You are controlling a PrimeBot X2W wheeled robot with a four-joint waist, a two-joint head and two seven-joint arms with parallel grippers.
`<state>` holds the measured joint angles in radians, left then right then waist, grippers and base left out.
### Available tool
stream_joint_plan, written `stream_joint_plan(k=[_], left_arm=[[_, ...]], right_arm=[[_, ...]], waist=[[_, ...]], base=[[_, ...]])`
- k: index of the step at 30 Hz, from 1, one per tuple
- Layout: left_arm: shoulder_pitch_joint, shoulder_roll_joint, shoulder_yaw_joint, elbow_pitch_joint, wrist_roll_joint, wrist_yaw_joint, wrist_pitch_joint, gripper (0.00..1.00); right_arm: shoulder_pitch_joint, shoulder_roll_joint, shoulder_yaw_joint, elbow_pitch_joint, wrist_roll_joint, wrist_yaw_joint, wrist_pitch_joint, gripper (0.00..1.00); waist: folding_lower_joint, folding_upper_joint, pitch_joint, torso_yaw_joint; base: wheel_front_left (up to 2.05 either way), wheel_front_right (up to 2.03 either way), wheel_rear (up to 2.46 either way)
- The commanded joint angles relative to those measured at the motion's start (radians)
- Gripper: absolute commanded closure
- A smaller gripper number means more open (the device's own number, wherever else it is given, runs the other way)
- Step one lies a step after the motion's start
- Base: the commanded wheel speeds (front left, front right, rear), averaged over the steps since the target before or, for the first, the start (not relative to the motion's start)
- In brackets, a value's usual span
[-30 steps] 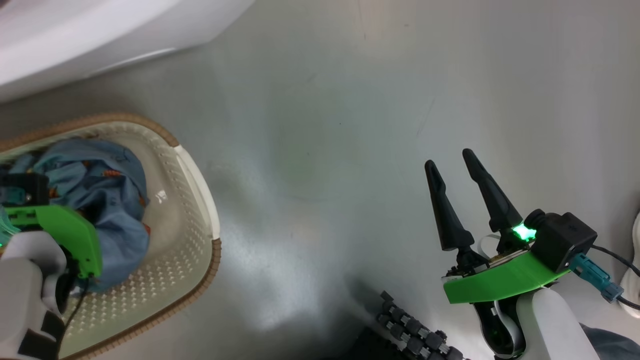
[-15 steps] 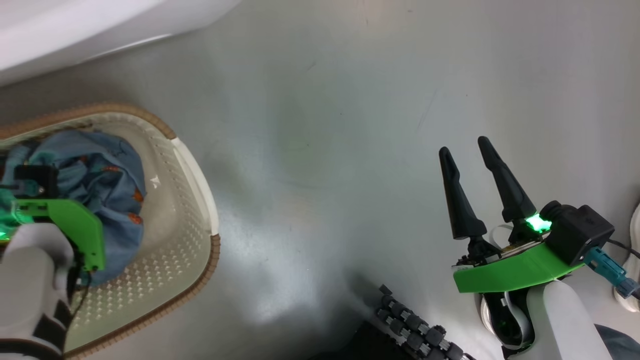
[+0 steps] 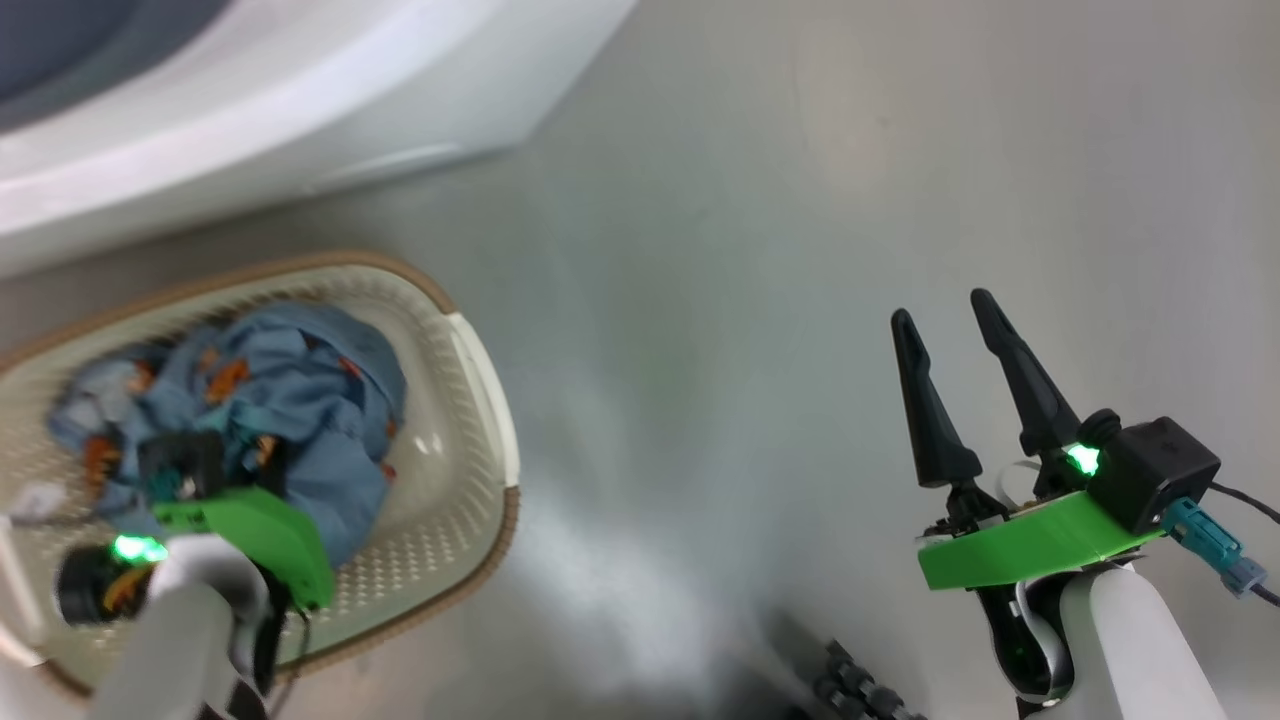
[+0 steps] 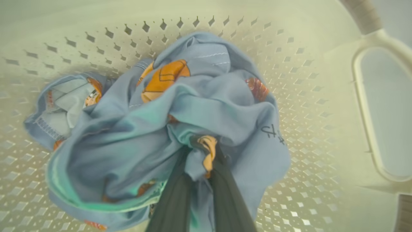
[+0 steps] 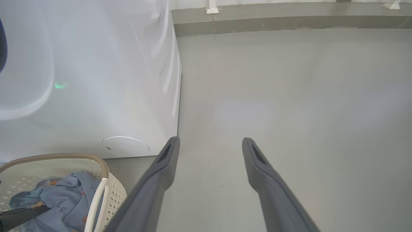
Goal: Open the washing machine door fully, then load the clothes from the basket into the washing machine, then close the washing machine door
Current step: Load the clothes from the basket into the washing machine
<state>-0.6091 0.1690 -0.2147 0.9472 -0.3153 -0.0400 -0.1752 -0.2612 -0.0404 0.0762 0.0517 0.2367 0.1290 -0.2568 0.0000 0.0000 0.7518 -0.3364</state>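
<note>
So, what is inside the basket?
The clothes, a light blue bundle with orange prints, lie in the basket, and the left gripper is shut on one fold. What is under the bundle is covered.

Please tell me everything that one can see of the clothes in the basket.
The clothes are a crumpled bundle of soft light blue fabric with orange printed figures, some dark lettering and pale stitched hems. The bundle is inside the perforated basket. The left gripper has its jaws shut on a fold near the middle.
</note>
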Motion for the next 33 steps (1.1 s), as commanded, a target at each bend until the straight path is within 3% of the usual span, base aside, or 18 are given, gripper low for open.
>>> stream_joint_plan(k=[1,6,15,23,33], left_arm=[[0.059,0.002,0.032,-0.029,-0.019,0.002,-0.029,1.0],[0.17,-0.056,0.057,-0.118,-0.068,-0.002,-0.073,1.0],[0.389,-0.099,0.083,-0.357,-0.102,0.016,-0.086,1.0],[0.604,-0.112,0.104,-0.633,-0.087,0.034,-0.086,1.0],[0.781,-0.118,0.126,-0.824,-0.053,0.073,-0.086,1.0]], right_arm=[[0.049,-0.01,0.006,-0.01,-0.015,0.002,-0.005,0.0],[0.111,-0.027,-0.012,0.01,-0.035,0.002,-0.005,0.0],[0.237,-0.06,-0.036,0.024,-0.037,0.002,-0.005,0.0],[0.328,-0.084,-0.038,0.023,-0.037,0.002,-0.005,0.0],[0.434,-0.096,-0.064,0.017,-0.064,0.002,-0.005,0.0]], waist=[[0.0,0.0,-0.148,0.102],[0.0,0.0,-0.291,0.168],[0.0,0.0,-0.491,0.246],[0.0,0.0,-0.62,0.272],[0.0,0.0,-0.759,0.286]], base=[[0.0,0.0,0.0],[0.0,0.0,0.0],[0.0,0.0,0.0],[0.0,0.0,0.0],[0.0,0.0,0.0]])
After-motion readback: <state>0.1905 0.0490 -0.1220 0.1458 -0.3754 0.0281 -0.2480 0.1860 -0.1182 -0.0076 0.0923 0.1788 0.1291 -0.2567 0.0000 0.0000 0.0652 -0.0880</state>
